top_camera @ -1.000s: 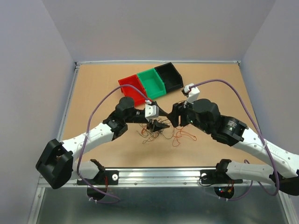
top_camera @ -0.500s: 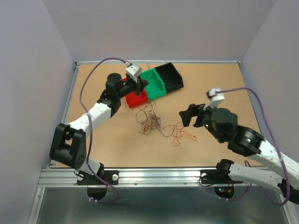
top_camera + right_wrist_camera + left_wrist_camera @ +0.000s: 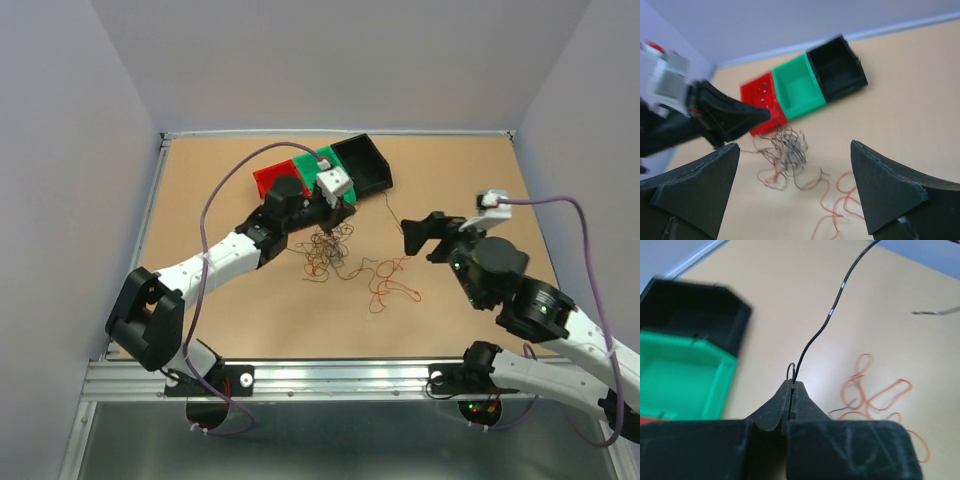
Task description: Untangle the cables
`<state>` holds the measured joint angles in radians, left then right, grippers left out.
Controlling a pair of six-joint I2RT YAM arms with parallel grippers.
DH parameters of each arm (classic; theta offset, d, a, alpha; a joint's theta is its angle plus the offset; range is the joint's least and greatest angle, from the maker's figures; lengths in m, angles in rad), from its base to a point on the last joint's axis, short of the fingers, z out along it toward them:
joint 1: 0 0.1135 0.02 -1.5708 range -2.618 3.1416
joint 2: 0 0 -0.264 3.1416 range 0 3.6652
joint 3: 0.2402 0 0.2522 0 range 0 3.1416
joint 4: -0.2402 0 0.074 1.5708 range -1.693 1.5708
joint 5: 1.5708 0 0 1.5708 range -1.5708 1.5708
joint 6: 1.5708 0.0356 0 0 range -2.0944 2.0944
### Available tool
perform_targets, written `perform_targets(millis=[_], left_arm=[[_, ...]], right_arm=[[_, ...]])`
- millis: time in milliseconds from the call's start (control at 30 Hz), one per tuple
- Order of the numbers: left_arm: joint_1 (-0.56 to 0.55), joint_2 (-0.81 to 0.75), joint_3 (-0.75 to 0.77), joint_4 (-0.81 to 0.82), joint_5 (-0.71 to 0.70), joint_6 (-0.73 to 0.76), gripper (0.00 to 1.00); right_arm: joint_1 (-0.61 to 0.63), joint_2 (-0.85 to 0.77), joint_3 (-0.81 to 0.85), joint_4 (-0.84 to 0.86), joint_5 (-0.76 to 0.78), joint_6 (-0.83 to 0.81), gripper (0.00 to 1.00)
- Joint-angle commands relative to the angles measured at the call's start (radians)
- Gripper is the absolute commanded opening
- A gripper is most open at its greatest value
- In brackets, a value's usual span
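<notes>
The cables lie as a tangle [image 3: 326, 252] of thin dark and red wires at mid-table, with loose orange loops [image 3: 392, 285] to its right. My left gripper [image 3: 341, 212] hangs just over the far edge of the tangle. In the left wrist view it [image 3: 791, 384] is shut on a thin black wire [image 3: 826, 322] that runs up and to the right. My right gripper [image 3: 421, 236] is open and empty, right of the cables. In the right wrist view it [image 3: 796, 186] frames the tangle [image 3: 786, 149] and the orange loops [image 3: 837, 200].
A red bin [image 3: 270, 179], a green bin [image 3: 308, 159] and a black bin [image 3: 364, 164] stand in a row at the back, just behind my left wrist. They also show in the right wrist view as red [image 3: 759, 98], green [image 3: 798, 86] and black [image 3: 838, 66].
Both grippers were together at the tangle a second ago. My left gripper then rose toward the bins and came back down over the tangle. My right arm drew back to the right.
</notes>
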<state>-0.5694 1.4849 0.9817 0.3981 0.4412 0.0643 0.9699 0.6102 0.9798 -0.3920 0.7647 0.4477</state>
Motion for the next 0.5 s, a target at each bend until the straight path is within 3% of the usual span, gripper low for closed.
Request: perform_targets(millis=[0, 67, 100, 133, 467], left_arm=[[-0.141, -0.048, 0.03, -0.081, -0.03, 0.176, 0.19], [-0.21, -0.025, 0.061, -0.145, -0.054, 0.239, 0.42], [-0.213, -0.008, 0.09, -0.186, -0.053, 0.25, 0.74], [-0.211, -0.005, 0.094, -0.189, -0.062, 0.25, 0.82], [-0.17, -0.072, 0.077, -0.258, -0.157, 0.313, 0.87]], right_arm=[[0.006, 0.049, -0.03, -0.027, -0.002, 0.0, 0.97], [0.006, 0.036, -0.052, -0.021, -0.016, -0.007, 0.97], [0.006, 0.033, -0.058, -0.022, -0.033, -0.012, 0.97], [0.006, 0.031, -0.062, -0.019, -0.041, -0.015, 0.97], [0.006, 0.054, -0.118, -0.008, -0.021, -0.015, 0.93]])
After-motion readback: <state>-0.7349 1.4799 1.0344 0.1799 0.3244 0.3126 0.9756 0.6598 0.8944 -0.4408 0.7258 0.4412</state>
